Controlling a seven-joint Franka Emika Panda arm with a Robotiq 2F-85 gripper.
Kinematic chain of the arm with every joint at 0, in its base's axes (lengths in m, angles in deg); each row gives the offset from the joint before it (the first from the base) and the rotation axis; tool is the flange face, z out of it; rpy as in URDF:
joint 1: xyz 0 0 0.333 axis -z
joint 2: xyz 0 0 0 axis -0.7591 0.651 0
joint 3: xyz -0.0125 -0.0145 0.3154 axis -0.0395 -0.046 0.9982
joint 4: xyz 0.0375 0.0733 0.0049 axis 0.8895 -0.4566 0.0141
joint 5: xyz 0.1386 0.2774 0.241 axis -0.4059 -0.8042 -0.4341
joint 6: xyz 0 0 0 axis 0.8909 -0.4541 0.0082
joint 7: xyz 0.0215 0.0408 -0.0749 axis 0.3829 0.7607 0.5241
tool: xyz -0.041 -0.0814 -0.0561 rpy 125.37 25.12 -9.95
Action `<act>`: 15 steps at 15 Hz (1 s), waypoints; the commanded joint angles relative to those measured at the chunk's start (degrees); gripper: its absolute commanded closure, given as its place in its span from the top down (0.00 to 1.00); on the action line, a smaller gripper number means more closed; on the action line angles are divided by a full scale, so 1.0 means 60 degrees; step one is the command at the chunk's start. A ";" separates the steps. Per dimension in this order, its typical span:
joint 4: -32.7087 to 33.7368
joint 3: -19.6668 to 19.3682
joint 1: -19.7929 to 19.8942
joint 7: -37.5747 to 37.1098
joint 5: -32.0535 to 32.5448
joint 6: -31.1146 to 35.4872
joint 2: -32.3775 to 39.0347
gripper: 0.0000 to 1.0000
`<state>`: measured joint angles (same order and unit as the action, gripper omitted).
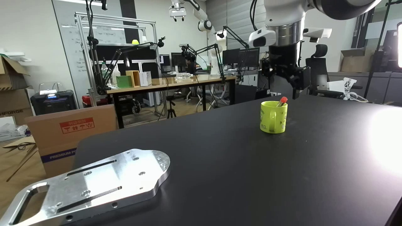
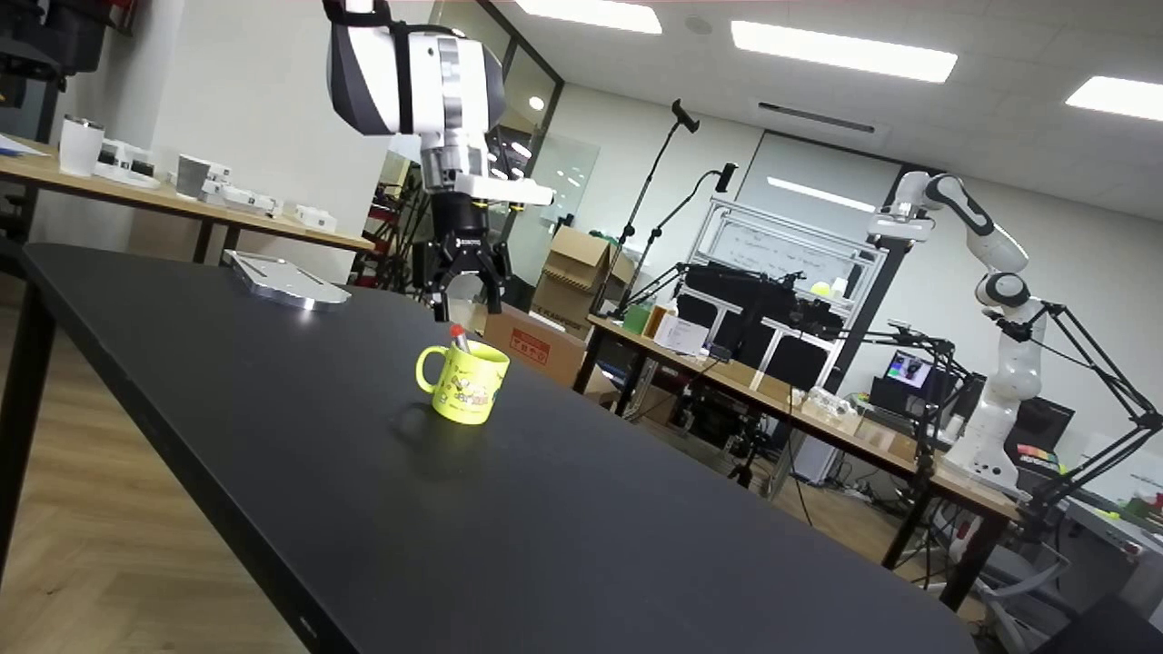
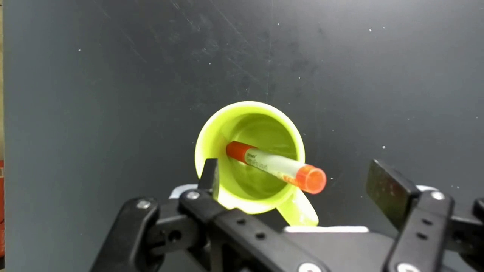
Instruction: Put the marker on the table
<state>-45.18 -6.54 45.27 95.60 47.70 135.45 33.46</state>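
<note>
The marker (image 3: 274, 165) has a white barrel and orange-red ends. It leans inside the yellow-green cup (image 3: 206, 132), its upper end sticking out over the rim near the handle. Its red end also shows in both exterior views (image 1: 283, 100) (image 2: 458, 335). The cup stands upright in both exterior views (image 1: 266, 117) (image 2: 468, 386) on the black table (image 1: 220, 169). My gripper (image 3: 297, 175) is open and empty above the cup, its fingers well apart. In the wrist view the marker's upper end lies between the fingers, touching neither. In an exterior view the gripper (image 2: 468, 307) hangs above the marker.
A silver metal tray (image 1: 125, 179) lies on the table near one end, and also shows in an exterior view (image 2: 289, 283). A cardboard box (image 1: 75, 131) stands beside the table. A wooden workbench (image 1: 182, 82) with clutter stands behind.
</note>
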 commanded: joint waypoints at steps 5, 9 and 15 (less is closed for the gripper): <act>-0.0195 -0.0300 -0.0068 -0.0238 0.0720 0.1070 0.0164 1.00; -0.0141 -0.0379 -0.0068 -0.0276 0.0812 0.1362 0.0402 0.75; -0.0124 -0.0349 -0.0068 -0.0146 0.0694 0.1289 0.0463 0.39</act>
<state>-46.36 -8.21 45.28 95.53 51.13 143.09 36.24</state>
